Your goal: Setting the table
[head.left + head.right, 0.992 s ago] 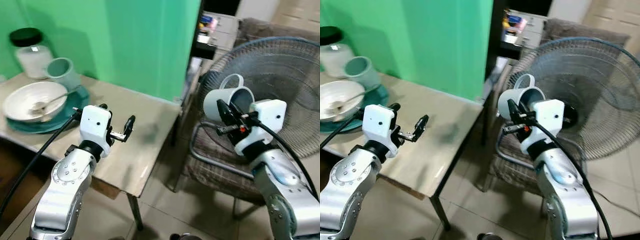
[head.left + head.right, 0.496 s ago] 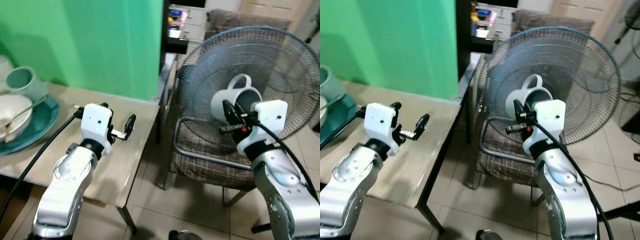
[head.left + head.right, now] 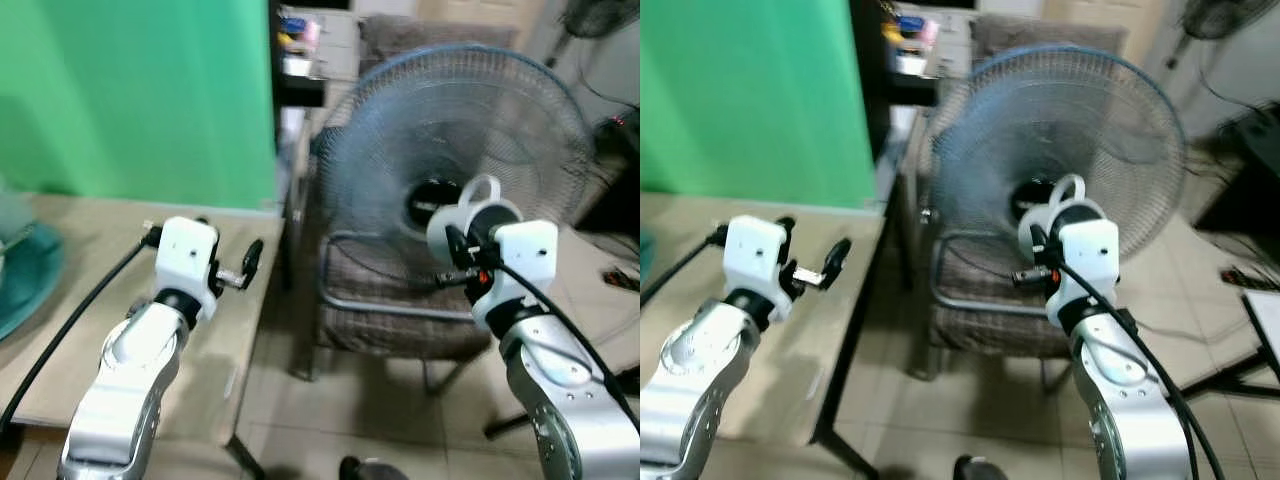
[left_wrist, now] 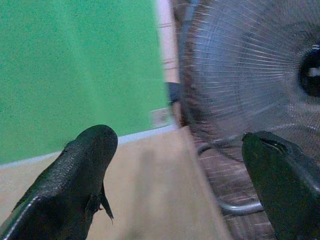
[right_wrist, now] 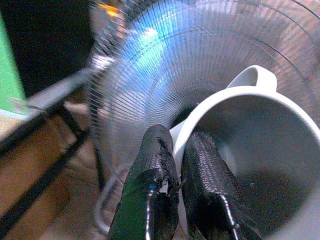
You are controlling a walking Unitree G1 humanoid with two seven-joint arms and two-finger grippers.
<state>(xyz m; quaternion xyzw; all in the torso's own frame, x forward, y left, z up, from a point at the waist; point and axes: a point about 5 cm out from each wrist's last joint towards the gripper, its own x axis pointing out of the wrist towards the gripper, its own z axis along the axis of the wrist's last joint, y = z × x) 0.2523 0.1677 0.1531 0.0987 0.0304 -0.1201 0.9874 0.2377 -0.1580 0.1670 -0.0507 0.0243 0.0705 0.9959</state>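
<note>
Holding a white mug [image 3: 470,222] in our right gripper [image 5: 182,165]: fingers pinched on the rim wall, one inside, one outside. Mug is airborne in front of the fan [image 3: 450,140] and chair [image 3: 385,300], off the table's right edge. Its axis lies roughly horizontal, mouth toward the wrist camera, handle up. Table [image 3: 110,330] is to our left, and the mug is travelling right, away from it. Left gripper [image 3: 235,272] hovers over the table's right end, fingers apart, empty.
</note>
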